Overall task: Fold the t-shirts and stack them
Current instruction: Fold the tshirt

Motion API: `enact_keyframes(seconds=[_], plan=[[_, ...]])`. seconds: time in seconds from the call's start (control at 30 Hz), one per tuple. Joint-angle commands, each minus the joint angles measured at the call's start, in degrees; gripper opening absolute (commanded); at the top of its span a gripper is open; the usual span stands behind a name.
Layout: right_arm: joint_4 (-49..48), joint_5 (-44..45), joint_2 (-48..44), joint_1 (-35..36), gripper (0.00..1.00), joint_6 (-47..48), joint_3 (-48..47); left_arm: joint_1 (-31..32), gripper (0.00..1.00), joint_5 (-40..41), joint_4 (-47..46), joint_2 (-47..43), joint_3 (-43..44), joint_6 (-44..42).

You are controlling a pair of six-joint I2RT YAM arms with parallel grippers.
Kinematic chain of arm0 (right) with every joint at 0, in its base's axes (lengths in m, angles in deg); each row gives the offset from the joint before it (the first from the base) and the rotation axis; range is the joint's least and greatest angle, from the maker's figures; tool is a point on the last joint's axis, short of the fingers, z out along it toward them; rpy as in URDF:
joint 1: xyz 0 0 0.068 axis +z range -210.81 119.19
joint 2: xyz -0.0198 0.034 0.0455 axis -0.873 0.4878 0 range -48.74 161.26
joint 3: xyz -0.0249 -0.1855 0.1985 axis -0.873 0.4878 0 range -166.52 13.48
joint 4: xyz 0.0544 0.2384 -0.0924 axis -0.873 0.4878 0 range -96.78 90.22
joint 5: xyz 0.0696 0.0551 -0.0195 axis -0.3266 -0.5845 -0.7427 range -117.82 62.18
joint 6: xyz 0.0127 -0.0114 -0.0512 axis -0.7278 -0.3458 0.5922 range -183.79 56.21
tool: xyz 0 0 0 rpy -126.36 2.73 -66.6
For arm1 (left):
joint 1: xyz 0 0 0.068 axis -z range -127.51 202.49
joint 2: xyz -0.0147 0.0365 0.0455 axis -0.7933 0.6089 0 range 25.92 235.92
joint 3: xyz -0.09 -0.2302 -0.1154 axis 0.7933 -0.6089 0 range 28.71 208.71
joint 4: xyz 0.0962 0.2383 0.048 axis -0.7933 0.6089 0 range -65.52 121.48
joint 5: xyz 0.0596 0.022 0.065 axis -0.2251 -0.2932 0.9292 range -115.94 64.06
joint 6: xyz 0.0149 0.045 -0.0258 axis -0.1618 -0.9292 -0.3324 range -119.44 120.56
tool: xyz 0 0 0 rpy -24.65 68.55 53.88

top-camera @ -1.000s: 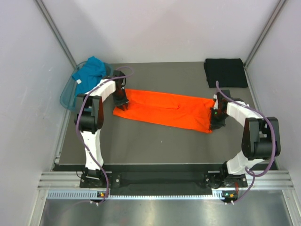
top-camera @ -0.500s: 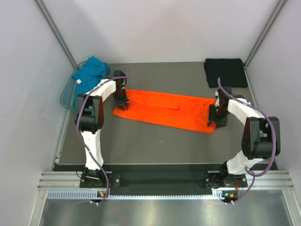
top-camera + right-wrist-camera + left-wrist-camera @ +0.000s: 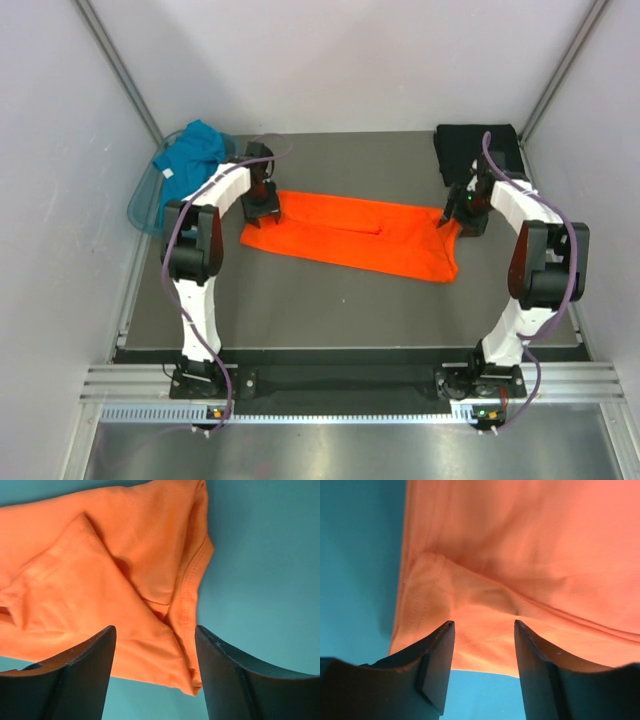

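A bright orange t-shirt (image 3: 350,235) lies as a long folded band across the middle of the dark mat. My left gripper (image 3: 263,208) hangs open above its left end; in the left wrist view the jaws (image 3: 484,625) stand apart over the cloth's (image 3: 520,555) edge with nothing between them. Over the right end my right gripper (image 3: 449,216) is open too, and in the right wrist view the fingers (image 3: 155,630) straddle the shirt's (image 3: 100,580) corner from above without touching it. A folded black t-shirt (image 3: 480,152) rests at the far right corner.
A translucent blue-green basket (image 3: 143,203) sits at the far left edge with a teal t-shirt (image 3: 192,150) bunched in it. White walls close in on the left, right and back. The mat's near edge meets a metal rail (image 3: 340,385) by the arm bases.
Both grippers have opened and let go of the orange t-shirt. The right gripper has risen and drawn back towards the far side; the left has shifted slightly the same way.
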State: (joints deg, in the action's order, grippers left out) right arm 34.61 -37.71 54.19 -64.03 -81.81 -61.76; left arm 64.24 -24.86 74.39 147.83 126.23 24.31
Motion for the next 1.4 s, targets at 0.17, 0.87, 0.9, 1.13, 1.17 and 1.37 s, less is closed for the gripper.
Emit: enact_keyframes(seconds=[0.17,0.87,0.9,1.13,1.17,1.37], plan=[[-6.9,-3.6,1.0,-2.5,0.68,-7.6,-0.1,-0.3,0.66,5.1,0.5,-1.9,8.8,-5.7],[-13.3,-4.7,14.1,-7.2,0.53,0.5,-8.9,-3.8,0.6,6.4,2.8,-14.1,-5.8,-2.7],[-13.5,-5.1,14.6,-7.1,0.52,0.9,-9.1,-3.8,0.6,6.3,2.9,-14.6,-5.8,-2.8],[-13.7,-9.3,18.1,-7.0,0.31,2.7,-11.9,-4.1,0.6,4.3,3.7,-18.8,-9.3,-2.0],[-13.8,-9.6,18.4,-6.6,0.28,2.4,-11.9,-4.1,0.6,3.9,3.6,-19.3,-9.7,-1.8],[-16.7,-8.6,16.3,-4.7,0.28,1.7,-8.3,-4.4,0.61,5.2,3.3,-22.6,-13.7,-1.9]])
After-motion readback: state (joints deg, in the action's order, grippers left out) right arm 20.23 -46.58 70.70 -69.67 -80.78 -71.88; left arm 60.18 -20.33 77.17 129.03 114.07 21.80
